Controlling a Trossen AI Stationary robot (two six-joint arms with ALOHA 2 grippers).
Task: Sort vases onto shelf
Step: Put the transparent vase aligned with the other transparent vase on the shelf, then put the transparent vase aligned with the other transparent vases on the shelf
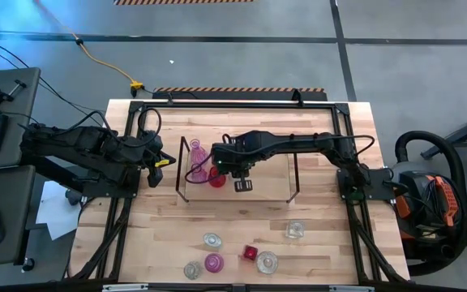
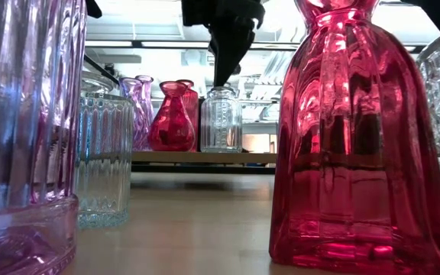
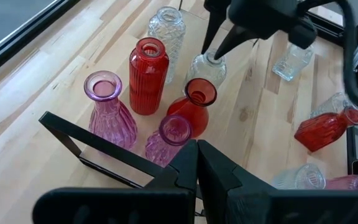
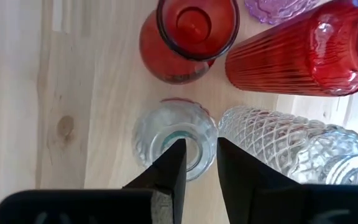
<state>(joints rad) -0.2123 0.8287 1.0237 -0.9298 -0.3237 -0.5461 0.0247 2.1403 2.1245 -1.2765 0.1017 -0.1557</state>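
The shelf [image 1: 266, 191] is a light board with dark wire frames, set mid-table. A cluster of vases stands at its left end: pink [image 3: 107, 109], red ribbed [image 3: 148, 74], red round [image 3: 194, 106], tall clear [image 3: 165, 28]. Among them stands a small round clear vase [image 3: 207, 68]. My right gripper [image 4: 201, 152] points down on that vase's mouth, part open. My left gripper [image 3: 197, 155] hangs shut and touches nothing, just left of the shelf [image 1: 169, 162]. Several more vases stand near the table's front edge, around a pink one [image 1: 213, 262]. My right gripper is part open at the clear round vase's rim [image 4: 199, 140]. One finger [image 4: 176, 158] seems to reach into the mouth and the other [image 4: 229, 162] stands outside the neck. The fingers come from above, pointing down. The vase stands upright with its base on the shelf board.
The diamond-patterned clear vase [image 4: 278, 143] stands right beside the outer finger, with the red round vase [image 4: 188, 37] and red ribbed vase [image 4: 303, 50] close by. The shelf's right half [image 1: 274, 174] is bare board. Black frame rails [image 1: 233, 105] edge the table.
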